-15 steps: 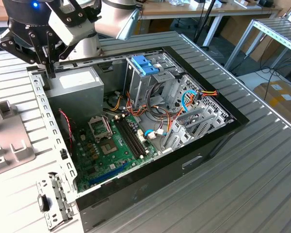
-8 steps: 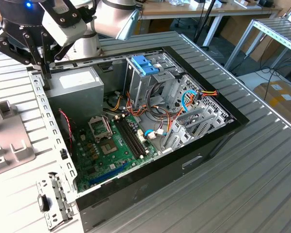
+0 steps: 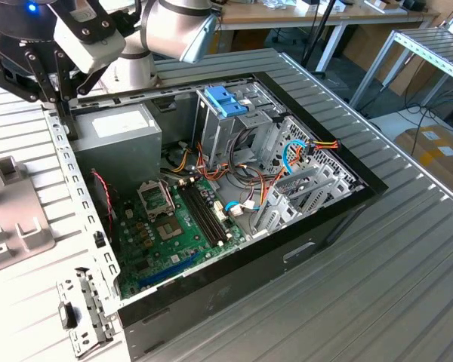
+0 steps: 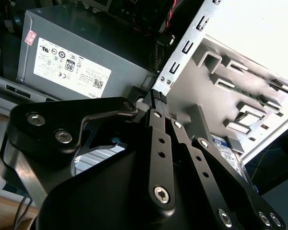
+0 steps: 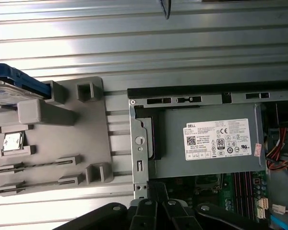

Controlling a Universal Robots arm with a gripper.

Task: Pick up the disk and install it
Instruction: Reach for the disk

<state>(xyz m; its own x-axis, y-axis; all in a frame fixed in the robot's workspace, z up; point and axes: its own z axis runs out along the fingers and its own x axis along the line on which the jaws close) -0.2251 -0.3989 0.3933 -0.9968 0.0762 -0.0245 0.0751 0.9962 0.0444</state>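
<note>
The disk (image 5: 7, 88), grey metal with a light-blue rail along one side, lies at one end of a grey holder plate (image 5: 53, 139) on the slatted table, outside the computer case. A corner of the disk's blue-and-white label (image 4: 229, 152) peeks out behind the gripper's links. My gripper (image 4: 158, 98) is shut with nothing between its ribbed pads. It hovers at the case's rear metal edge (image 3: 60, 143), between the holder plate and the power-supply box (image 5: 206, 139), well apart from the disk. The gripper (image 3: 60, 102) hangs from the arm at the exterior view's upper left.
The open computer case (image 3: 325, 226) lies on its side with the motherboard (image 3: 174, 226), cables and a drive cage (image 3: 241, 128) topped by a blue latch (image 3: 225, 98). The holder plate (image 3: 15, 226) sits at the exterior view's left. Slatted table surface (image 3: 362, 302) surrounds the case.
</note>
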